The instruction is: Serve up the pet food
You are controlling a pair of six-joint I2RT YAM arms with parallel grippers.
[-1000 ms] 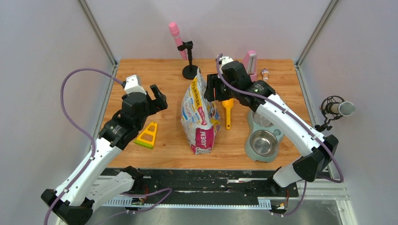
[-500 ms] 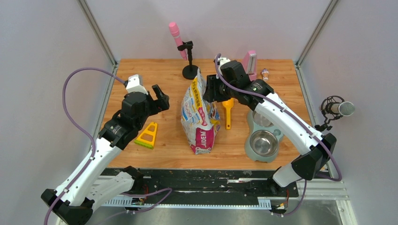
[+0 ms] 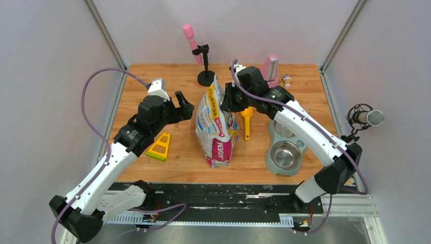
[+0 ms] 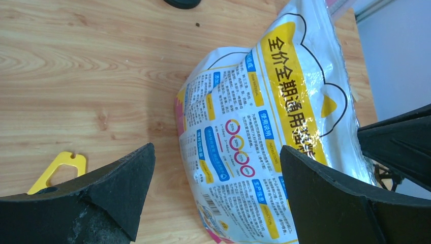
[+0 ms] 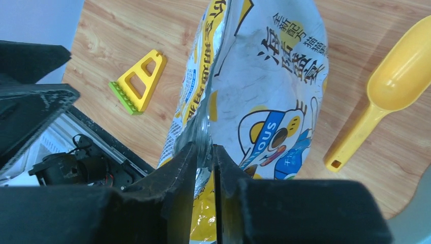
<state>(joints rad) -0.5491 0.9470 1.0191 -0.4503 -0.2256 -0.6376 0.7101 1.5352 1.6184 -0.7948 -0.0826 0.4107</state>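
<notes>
The pet food is hidden inside a crinkly yellow-white-pink printed bag (image 3: 216, 124) standing upright mid-table; no kibble shows. My right gripper (image 3: 226, 99) is shut on the bag's upper edge; in the right wrist view the film of the bag (image 5: 264, 101) is pinched between the closed gripper (image 5: 205, 148). My left gripper (image 3: 184, 108) is open and empty just left of the bag; in the left wrist view the bag (image 4: 264, 127) lies between and beyond its spread jaws (image 4: 217, 150), apart from them. A yellow scoop (image 3: 247, 122) lies right of the bag, also in the right wrist view (image 5: 386, 96).
A grey-green double feeder (image 3: 268, 152) with steel bowls sits front right. A yellow triangular piece (image 3: 159, 146) lies left of the bag. A pink microphone on a black stand (image 3: 198, 53), a pink object (image 3: 271, 68) and a small bottle (image 3: 287, 79) stand at the back.
My left arm has swung right and forward, bringing its open gripper close to the bag's left side. My right gripper stays at the bag's top, shifted slightly left.
</notes>
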